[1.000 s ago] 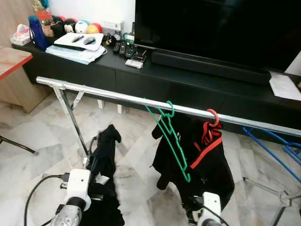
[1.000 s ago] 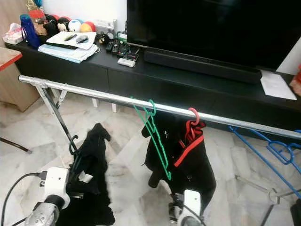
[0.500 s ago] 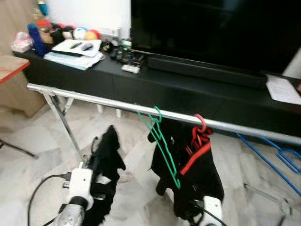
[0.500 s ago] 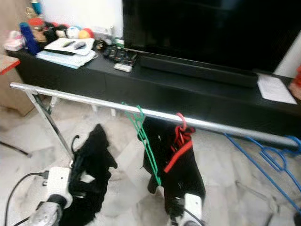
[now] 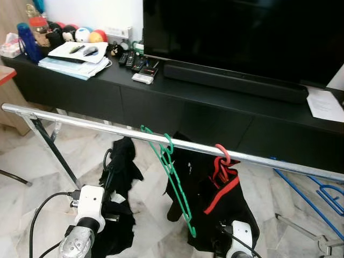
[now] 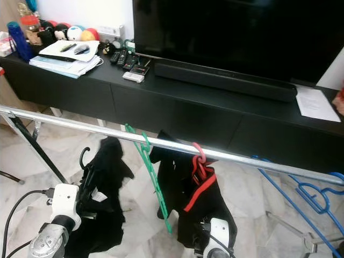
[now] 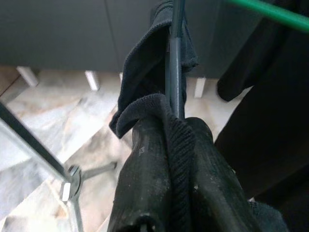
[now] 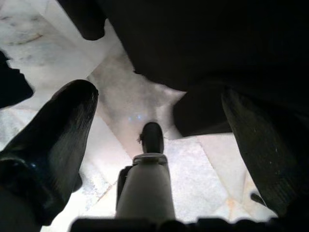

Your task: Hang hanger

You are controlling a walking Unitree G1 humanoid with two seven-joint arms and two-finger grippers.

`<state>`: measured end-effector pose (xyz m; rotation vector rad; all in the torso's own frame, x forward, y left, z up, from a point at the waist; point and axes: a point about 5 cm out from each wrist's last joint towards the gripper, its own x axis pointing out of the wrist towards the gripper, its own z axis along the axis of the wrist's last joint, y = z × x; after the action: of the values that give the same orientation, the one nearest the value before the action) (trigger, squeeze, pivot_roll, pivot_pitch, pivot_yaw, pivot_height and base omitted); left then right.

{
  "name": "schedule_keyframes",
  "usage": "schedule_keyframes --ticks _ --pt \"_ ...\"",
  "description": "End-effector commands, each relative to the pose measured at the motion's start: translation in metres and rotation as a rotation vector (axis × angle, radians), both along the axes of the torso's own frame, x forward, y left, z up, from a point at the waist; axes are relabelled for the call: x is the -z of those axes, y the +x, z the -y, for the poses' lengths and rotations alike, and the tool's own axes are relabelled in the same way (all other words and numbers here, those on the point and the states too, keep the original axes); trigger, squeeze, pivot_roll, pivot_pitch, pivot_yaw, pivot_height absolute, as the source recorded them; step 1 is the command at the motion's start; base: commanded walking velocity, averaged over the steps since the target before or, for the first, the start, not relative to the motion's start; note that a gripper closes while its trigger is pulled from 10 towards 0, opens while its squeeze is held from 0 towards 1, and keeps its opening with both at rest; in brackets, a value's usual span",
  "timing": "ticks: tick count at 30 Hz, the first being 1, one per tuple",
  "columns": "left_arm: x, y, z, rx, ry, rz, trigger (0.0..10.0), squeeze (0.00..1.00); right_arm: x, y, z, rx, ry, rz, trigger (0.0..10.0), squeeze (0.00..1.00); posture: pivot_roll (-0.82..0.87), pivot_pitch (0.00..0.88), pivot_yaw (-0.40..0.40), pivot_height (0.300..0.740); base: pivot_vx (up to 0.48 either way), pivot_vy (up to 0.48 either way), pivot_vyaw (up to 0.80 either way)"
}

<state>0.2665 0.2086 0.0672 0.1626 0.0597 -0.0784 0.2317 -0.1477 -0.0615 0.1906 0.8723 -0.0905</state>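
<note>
marble floor and a black tv cabinet (image 5: 161, 99) back a steel rail (image 5: 80, 122) now nearer; left gripper (image 7: 169, 183), fingers clamped on the black-draped hanger (image 5: 110, 161), holds it below the rail, unhung; right gripper (image 8: 154, 130) spread, idle.

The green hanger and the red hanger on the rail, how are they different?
The green hanger is bare and hangs turned edge-on, while the red hanger carries a black garment. The green one sits nearer the rail's left end, the red one to its right. Both are hooked over the same silver rail.
</note>
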Motion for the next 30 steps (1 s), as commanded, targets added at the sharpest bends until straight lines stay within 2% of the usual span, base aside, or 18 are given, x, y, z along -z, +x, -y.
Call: schedule_keyframes --ticks 1,5,7,12,15,18,27,30 --pt "-0.017 0.008 0.007 0.07 0.013 0.06 10.0 0.0 0.004 -0.006 -0.001 -0.002 0.006 -0.03 10.0 0.0 0.09 0.167 -0.097 0.74 0.0 0.0 0.0" --pt "-0.023 0.017 0.01 0.151 0.074 0.056 10.0 0.0 0.004 -0.006 -0.002 -0.004 0.005 -0.03 10.0 0.0 0.09 0.171 -0.097 0.74 0.0 0.0 0.0" --pt "-0.026 0.021 0.009 0.15 0.082 0.061 10.0 0.0 0.004 -0.006 -0.002 -0.003 0.006 -0.029 10.0 0.0 0.09 0.171 -0.096 0.74 0.0 0.0 0.0" --pt "-0.037 0.033 0.003 0.121 0.075 0.094 10.0 0.0 0.004 -0.006 -0.002 0.0 0.009 -0.028 10.0 0.0 0.09 0.171 -0.092 0.74 0.0 0.0 0.0" --pt "-0.042 0.043 -0.005 0.05 0.074 0.1 10.0 0.0 0.004 -0.006 -0.003 0.003 0.01 -0.029 10.0 0.0 0.09 0.17 -0.091 0.74 0.0 0.0 0.0" --pt "-0.045 0.051 -0.008 0.027 0.082 0.103 10.0 0.0 0.004 -0.006 -0.003 0.003 0.009 -0.029 10.0 0.0 0.09 0.17 -0.091 0.74 0.0 0.0 0.0" --pt "-0.051 0.067 -0.004 0.01 0.059 0.113 10.0 0.0 0.004 -0.005 -0.003 0.007 0.011 -0.026 10.0 0.0 0.08 0.158 -0.087 0.74 0.0 0.0 0.0" --pt "-0.047 0.069 -0.002 0.014 0.059 0.085 10.0 0.0 0.004 -0.006 -0.003 0.01 0.012 -0.026 10.0 0.0 0.07 0.151 -0.083 0.74 0.0 0.0 0.0"
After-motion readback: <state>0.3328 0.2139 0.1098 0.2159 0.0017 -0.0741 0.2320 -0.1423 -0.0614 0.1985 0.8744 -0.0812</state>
